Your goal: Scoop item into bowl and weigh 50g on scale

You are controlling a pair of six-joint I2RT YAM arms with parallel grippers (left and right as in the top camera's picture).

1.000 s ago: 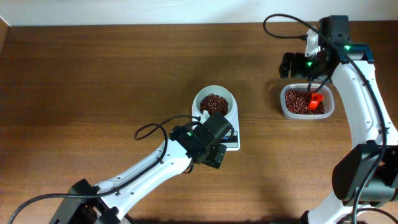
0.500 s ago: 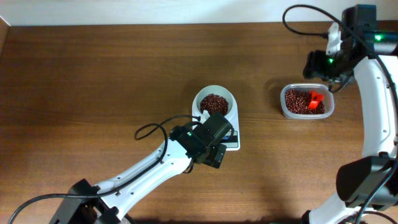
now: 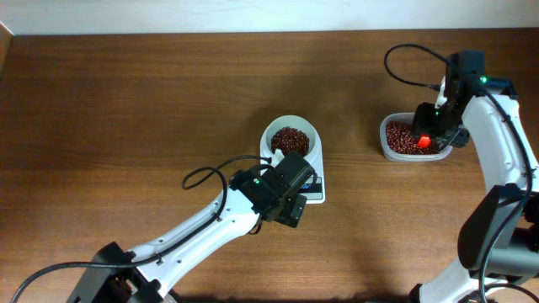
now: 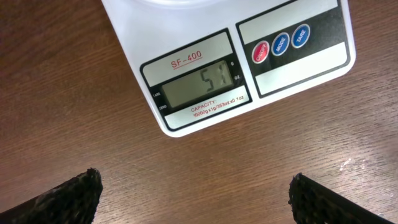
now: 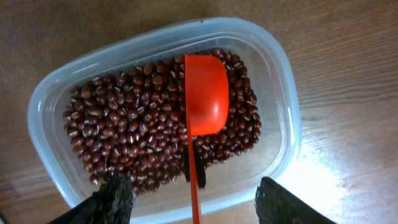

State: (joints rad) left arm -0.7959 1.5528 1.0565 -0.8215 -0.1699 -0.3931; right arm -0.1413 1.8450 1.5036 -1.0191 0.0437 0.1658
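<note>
The white bowl (image 3: 271, 135) holds a heap of reddish-brown beans (image 3: 290, 140) and stands on the white scale (image 3: 317, 164). In the left wrist view the scale (image 4: 186, 37) shows its grey display (image 4: 199, 84), which reads about 51. My left gripper (image 4: 196, 199) is open and empty over bare wood just in front of the scale; it also shows in the overhead view (image 3: 288, 210). My right gripper (image 5: 196, 205) is open above the clear tub (image 5: 283, 99) of beans (image 5: 124, 124). A red scoop (image 5: 205, 93) lies on the beans, its handle running between my fingers, untouched.
The clear tub (image 3: 387, 150) sits at the right of the table, about a bowl's width from the scale. Cables trail from both arms. The scale's red and blue buttons (image 4: 280, 43) sit right of the display.
My right gripper left the scoop in the tub, swung up and right, then came back down over the tub. The left arm, bowl and scale have not moved.
</note>
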